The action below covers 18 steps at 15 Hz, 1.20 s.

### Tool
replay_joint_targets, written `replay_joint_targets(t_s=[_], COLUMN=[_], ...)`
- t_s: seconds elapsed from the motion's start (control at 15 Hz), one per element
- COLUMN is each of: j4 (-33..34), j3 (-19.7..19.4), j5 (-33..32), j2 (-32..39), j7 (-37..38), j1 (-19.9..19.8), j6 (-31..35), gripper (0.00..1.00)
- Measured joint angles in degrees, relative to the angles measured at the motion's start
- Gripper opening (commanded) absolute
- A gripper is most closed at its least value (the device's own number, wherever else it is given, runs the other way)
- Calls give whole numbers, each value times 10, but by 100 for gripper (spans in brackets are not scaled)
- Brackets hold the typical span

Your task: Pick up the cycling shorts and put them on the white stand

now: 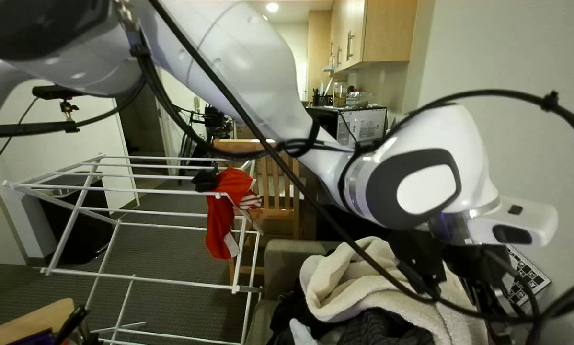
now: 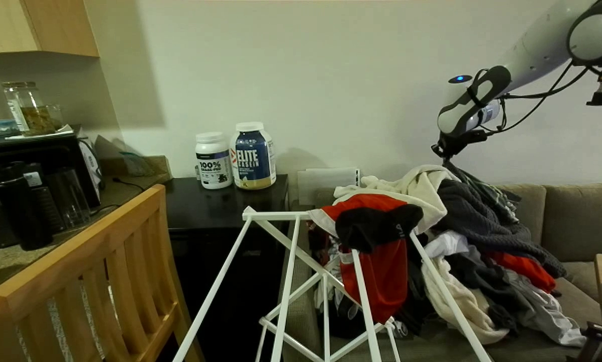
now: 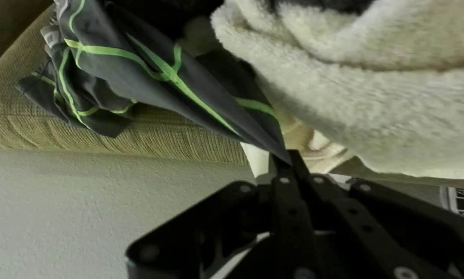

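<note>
shorts [image 3: 170,87], one pair, are pinched by one end effector [image 3: 289,162].

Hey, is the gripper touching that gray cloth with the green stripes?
Touching. The wrist view shows it: the gripper is shut on one end of the green-striped gray cloth, whose folds narrow to a point between the jaws.

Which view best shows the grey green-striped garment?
Wrist view: the garment looks large, stripes clear, a corner in the tool. In an exterior view the garment is small; in an exterior view dominated by the arm, I can't make it out.
</note>
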Motion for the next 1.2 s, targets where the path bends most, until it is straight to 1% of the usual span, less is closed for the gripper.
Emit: replay_joint_targets(t_s=[0.2, 0.33, 0.87, 1.2], j4=[-15, -22, -54, -76], j3=[8, 23, 125, 183], j5=[-6, -8, 7, 62], j2=[-59, -100, -233, -307], j7=[0, -2, -45, -91], j1=[30, 43, 66, 86], j6=[-22, -43, -123, -179], gripper=[1, 1, 1, 1])
